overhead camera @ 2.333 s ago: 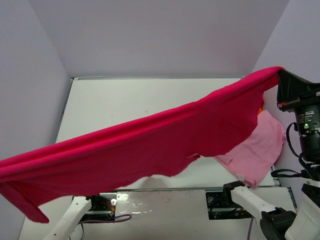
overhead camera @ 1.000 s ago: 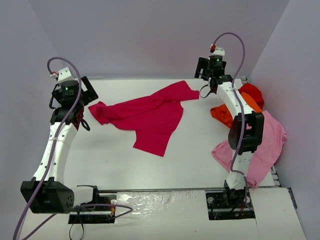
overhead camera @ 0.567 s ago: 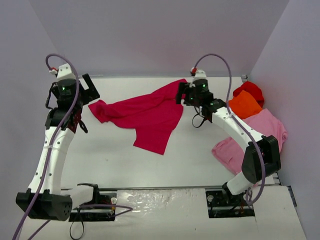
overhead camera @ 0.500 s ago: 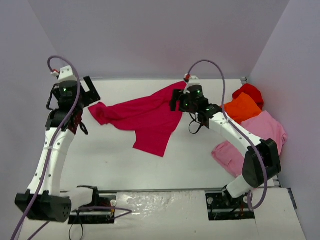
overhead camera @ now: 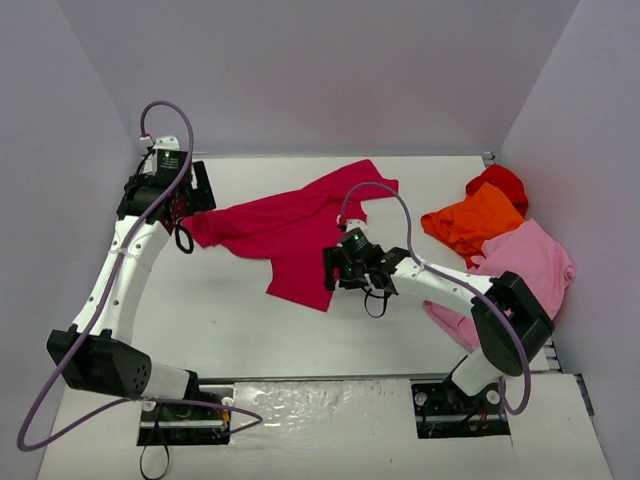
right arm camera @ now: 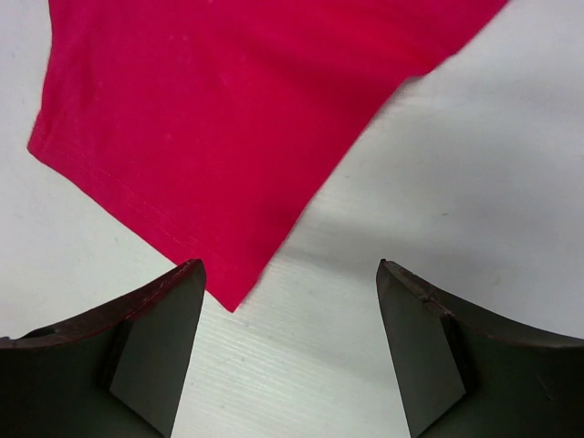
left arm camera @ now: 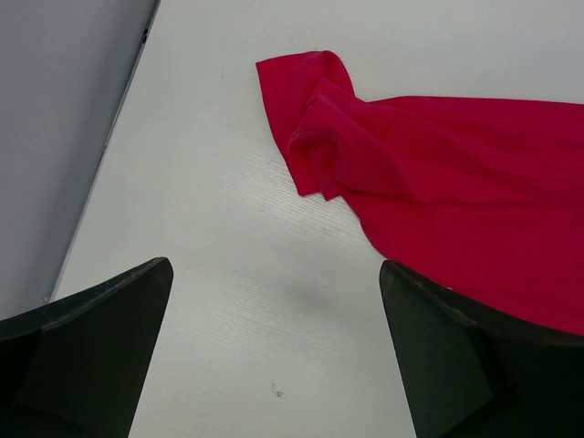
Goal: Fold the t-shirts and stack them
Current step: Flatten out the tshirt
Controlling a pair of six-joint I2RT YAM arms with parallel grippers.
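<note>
The crimson-magenta t-shirt (overhead camera: 290, 225) lies crumpled and spread across the middle of the table; its bunched left end shows in the left wrist view (left arm camera: 438, 173). My left gripper (overhead camera: 190, 200) hovers open just left of that end, with only bare table between its jaws (left arm camera: 274, 266). My right gripper (overhead camera: 333, 268) is open over the shirt's near corner. In the right wrist view that corner (right arm camera: 228, 119) pokes in beside the left finger (right arm camera: 155, 347); nothing is gripped (right arm camera: 288, 265). The orange (overhead camera: 470, 220), red (overhead camera: 498, 182) and light pink (overhead camera: 530, 265) t-shirts lie piled at the right edge.
The white table (overhead camera: 230, 320) is boxed in by grey walls on the left, back and right. The left wall's foot runs along the table edge (left arm camera: 100, 164) close to my left gripper. Both arm bases sit at the near edge.
The shirt, earlier stretched in the air, has lain still for the last second. My right arm swung from the back right to its near corner. My left gripper moved toward its left end.
</note>
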